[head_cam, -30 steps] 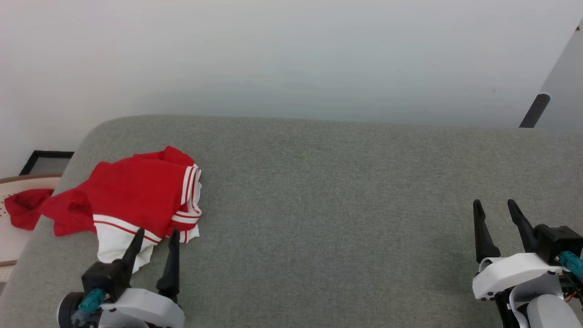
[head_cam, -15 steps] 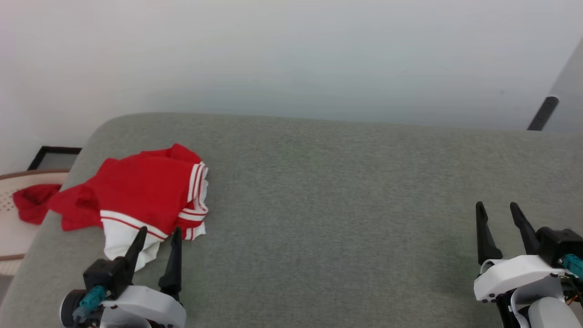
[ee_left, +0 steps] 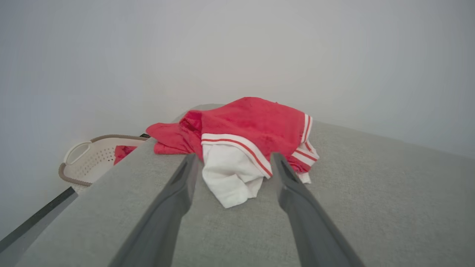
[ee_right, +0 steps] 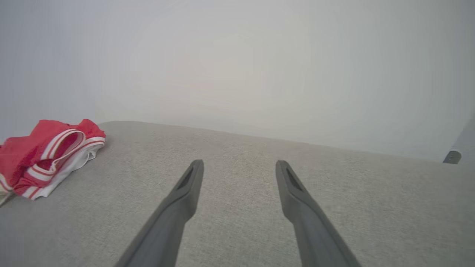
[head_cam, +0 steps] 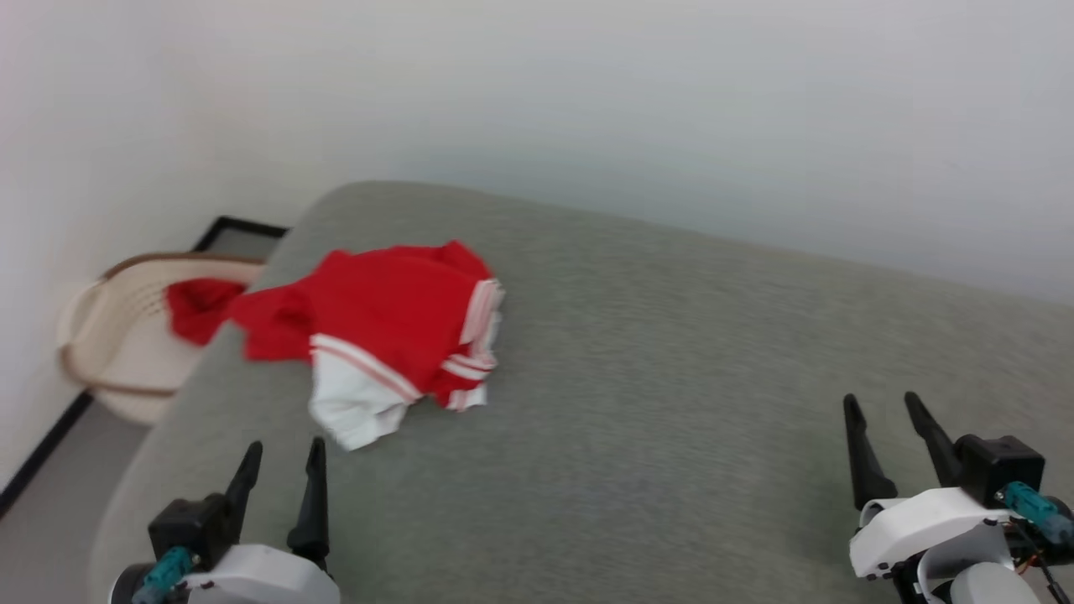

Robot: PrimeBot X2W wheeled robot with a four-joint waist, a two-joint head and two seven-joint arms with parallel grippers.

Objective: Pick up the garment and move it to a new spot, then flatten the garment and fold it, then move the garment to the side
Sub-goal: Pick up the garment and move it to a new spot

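Both grippers stand open and empty, the left gripper (head_cam: 285, 447) nearer the basket (head_cam: 92, 310), the right gripper (head_cam: 881, 401) well away from it. The whole robot has swung basketward; the shirt (head_cam: 394, 310) lies unmoved, crumpled on the cushion (head_cam: 671, 377) just beside the basket, so pickup is still ahead.

Padded top (head_cam: 671, 361), grey woven fabric, rounded corner: beneath my left gripper (head_cam: 285, 445) and running on ahead of it. Wall (head_cam: 587, 101), plain white, evenly lit: beyond the far edge. Laundry basket (head_cam: 117, 335), cream, perforated, brown rim: ahead and off to my gripper's left, on grey floor (head_cam: 50, 537) beside a black skirting strip (head_cam: 42, 457).
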